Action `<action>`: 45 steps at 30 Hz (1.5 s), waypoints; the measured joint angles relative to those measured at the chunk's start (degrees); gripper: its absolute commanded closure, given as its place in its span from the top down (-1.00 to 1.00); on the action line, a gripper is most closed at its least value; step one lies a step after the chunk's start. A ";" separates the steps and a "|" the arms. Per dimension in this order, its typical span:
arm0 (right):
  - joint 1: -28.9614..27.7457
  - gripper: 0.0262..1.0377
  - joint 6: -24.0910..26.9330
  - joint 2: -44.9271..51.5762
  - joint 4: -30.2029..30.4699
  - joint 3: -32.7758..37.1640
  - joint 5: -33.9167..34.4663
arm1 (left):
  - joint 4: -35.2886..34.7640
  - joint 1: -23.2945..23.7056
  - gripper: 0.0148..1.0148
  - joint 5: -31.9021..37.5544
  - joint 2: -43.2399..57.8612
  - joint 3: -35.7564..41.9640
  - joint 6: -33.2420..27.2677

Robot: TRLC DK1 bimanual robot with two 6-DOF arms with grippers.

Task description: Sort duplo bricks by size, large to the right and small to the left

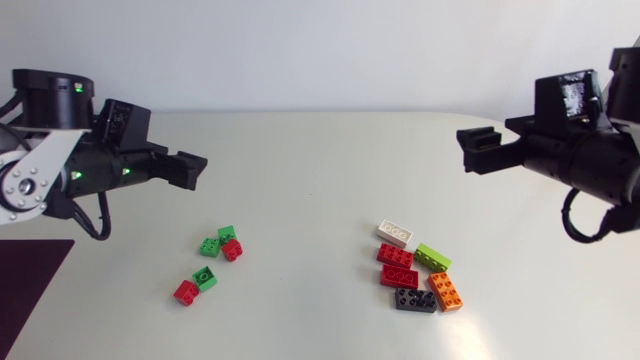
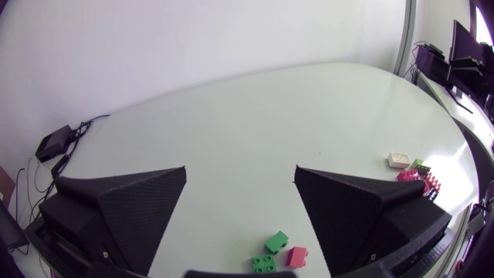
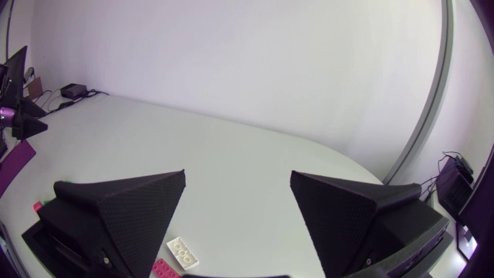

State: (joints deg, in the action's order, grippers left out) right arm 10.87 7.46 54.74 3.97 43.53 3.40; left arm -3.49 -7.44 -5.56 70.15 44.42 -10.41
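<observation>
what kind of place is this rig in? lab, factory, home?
Most likely a robotics lab test bench: two arms, left gripper and right gripper both open, flank a plain white table holding toy bricks, small bricks toward the left arm, large bricks toward the right.

Five small bricks at left; six large bricks at right; left gripper, right gripper well apart from them

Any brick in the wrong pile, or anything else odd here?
Nothing stands out. The small bricks lie grouped on the left, the large bricks on the right, none mixed in. The left gripper and right gripper hang open and empty above the table.
</observation>
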 measured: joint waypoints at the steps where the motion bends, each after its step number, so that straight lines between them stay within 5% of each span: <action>1: 0.00 0.90 0.04 -1.62 -0.63 -1.20 0.50 | 1.05 0.02 0.92 0.04 -1.73 -1.31 0.02; 13: 0.00 0.90 1.07 -23.52 -2.16 -15.65 5.11 | 12.41 2.91 0.92 0.48 -24.70 -18.69 0.02; 24: 0.42 0.90 4.57 -53.13 13.84 -25.24 8.50 | 11.69 3.28 0.92 0.68 -49.66 -32.15 -0.04; 30: 0.31 0.90 3.58 -54.64 16.41 -25.90 13.66 | 4.72 3.82 0.94 1.42 -69.11 -39.10 0.00; 45: 0.42 0.91 2.78 -54.64 7.13 -34.10 5.92 | 3.87 4.83 0.94 4.20 -69.90 -43.36 -0.68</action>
State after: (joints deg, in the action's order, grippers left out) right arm 11.29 10.24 0.10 11.09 9.43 9.32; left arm 0.38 -2.61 -1.37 0.25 1.06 -11.09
